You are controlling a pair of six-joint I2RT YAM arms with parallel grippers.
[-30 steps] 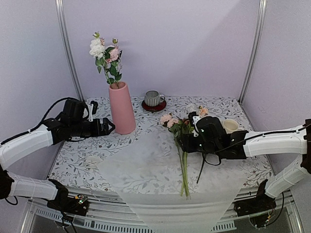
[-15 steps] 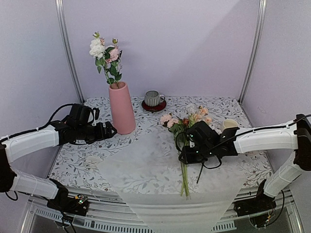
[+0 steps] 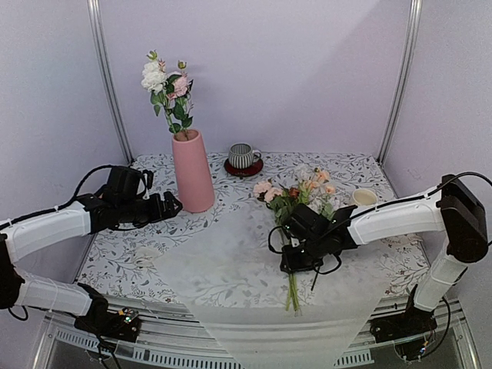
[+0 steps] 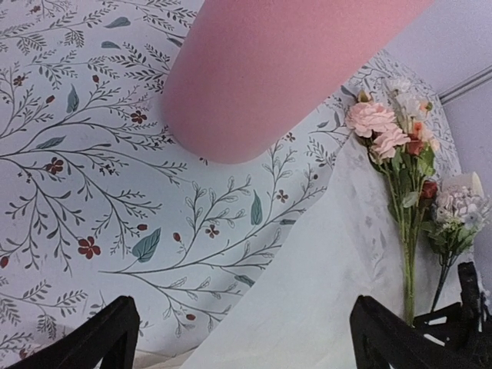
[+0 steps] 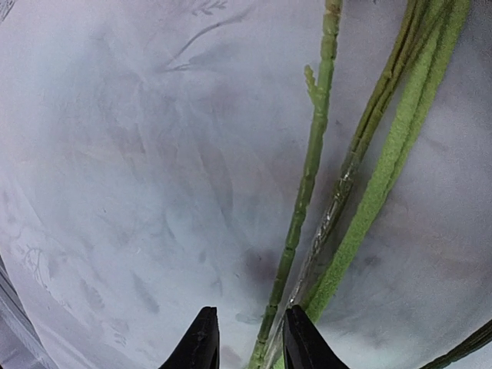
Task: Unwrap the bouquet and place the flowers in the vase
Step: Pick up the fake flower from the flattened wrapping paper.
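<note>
Vase: the tall pink vase (image 3: 192, 173) stands upright toward the back left of the table (image 3: 115, 254), on the leaf-printed cloth, just off the far left corner of the paper.
In the vase: a sprig (image 3: 165, 81) of white and pink blooms rises out of its slanted rim, leaning a little to the left.
Wrapping paper: the wrapping paper (image 3: 223, 261) lies spread open and flat across the middle of the table, its near edge hanging over the front.
Flowers: the loose flowers (image 3: 286, 204) lie on the right part of that paper. Their pink, peach and white heads point toward the back and their green stems run to the near edge (a tidy little bundle, the stems almost parallel).
Left gripper: the left gripper (image 3: 175, 204) hovers well above the table beside the vase, on its left. Its fingers are spread wide with nothing between them.
Right gripper: the right gripper (image 3: 292, 264) is down on the stems, about midway along them. In its wrist view the two fingertips (image 5: 201, 338) are drawn in narrow, with a thin jointed stem (image 5: 311, 169) running up between them. Whether they actually pinch it, I cannot tell.
Mugs: a grey striped mug (image 3: 243, 156) sits on a dark red saucer (image 3: 244, 170) at the back, right of the vase. A cream mug (image 3: 364, 198) stands just right of the flower heads.
</note>
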